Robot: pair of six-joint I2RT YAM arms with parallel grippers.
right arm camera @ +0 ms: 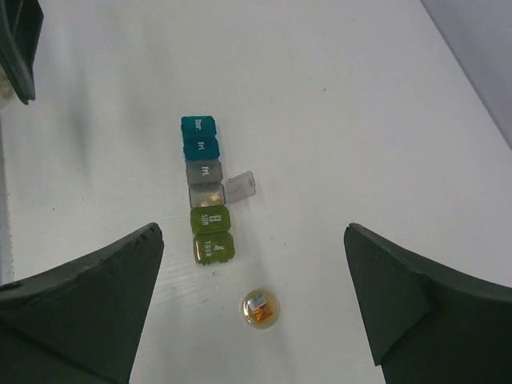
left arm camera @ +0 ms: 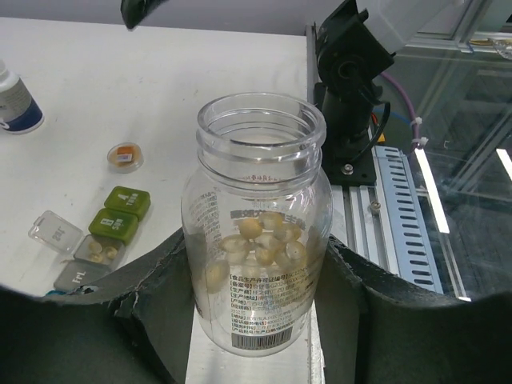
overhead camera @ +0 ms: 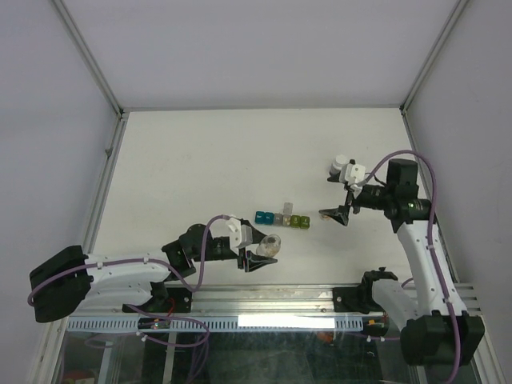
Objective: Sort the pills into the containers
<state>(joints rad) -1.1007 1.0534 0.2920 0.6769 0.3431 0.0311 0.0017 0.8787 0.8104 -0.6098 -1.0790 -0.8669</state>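
currently left pincer (overhead camera: 258,258) clamped around clear pill bottle (left arm camera: 260,240); right pincer (overhead camera: 336,214) spread wide, empty, near containers (right arm camera: 206,188).

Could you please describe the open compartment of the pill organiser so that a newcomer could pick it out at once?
Near the middle of the white table lies a short row of containers, running teal, grey, then green. The open compartment is the grey one touching the green pair. It alone has its clear lid flipped out sideways, with pale pills inside.
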